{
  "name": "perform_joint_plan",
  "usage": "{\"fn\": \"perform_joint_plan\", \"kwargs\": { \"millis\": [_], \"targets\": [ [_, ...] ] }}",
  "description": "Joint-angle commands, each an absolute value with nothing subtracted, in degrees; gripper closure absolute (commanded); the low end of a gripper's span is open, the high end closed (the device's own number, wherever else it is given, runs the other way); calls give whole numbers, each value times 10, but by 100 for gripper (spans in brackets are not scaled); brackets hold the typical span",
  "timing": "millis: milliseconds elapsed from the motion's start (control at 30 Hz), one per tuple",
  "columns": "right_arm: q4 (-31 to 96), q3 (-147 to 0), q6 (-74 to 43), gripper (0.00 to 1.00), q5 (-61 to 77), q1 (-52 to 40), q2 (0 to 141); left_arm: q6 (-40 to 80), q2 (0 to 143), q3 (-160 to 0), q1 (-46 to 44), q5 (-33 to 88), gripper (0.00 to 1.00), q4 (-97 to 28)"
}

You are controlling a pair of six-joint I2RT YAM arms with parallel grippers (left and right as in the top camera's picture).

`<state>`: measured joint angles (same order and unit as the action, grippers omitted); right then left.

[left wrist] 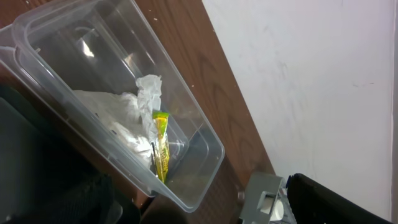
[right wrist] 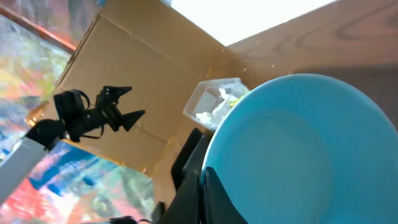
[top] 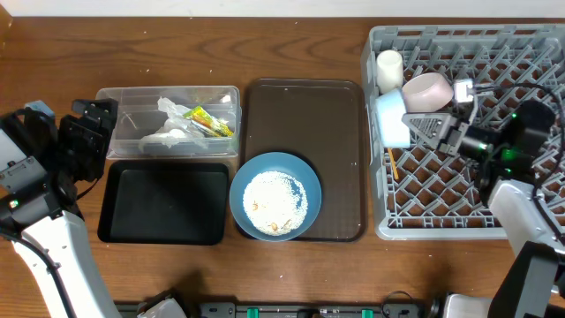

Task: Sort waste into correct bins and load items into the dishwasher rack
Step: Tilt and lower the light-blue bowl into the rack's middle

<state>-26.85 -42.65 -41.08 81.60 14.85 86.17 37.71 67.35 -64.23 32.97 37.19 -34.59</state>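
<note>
My right gripper [top: 422,125] is shut on the rim of the small light blue bowl [top: 393,119] and holds it on edge at the left side of the grey dishwasher rack [top: 530,53]. The right wrist view shows the fingers [right wrist: 202,177] pinching the bowl [right wrist: 298,149]. A white cup [top: 388,69], a pink bowl [top: 428,90] and chopsticks [top: 391,164] are in the rack. The medium blue bowl [top: 243,177] holds rice scraps [top: 274,203]. The clear tub [top: 168,93] holds the napkin [top: 172,132] and the wrapper [top: 210,122]. My left gripper [top: 95,134] is open, left of the tub.
The medium blue bowl stands on a brown serving tray [top: 305,115] between the bins and the rack. The black tray [top: 163,205] lies just in front of the tub. The left wrist view shows the tub [left wrist: 93,37], napkin [left wrist: 118,118] and wrapper [left wrist: 161,146].
</note>
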Motion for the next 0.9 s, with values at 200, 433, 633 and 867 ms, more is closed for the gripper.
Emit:
{"fn": "perform_joint_plan", "kwargs": {
  "millis": [200,433,633,867],
  "targets": [
    [-268,-404,-441,99,798,145,855,378,675,-647,333,377,9,-347],
    [-271,-355,-426,99,756,148,855,378,675,-647,333,377,9,-347],
    [-279,-340,-425,99,746,156,855,378,675,-647,333,377,9,-347],
    [-278,-339,-398,99,786,176,855,378,675,-647,333,377,9,-347]
  ]
}}
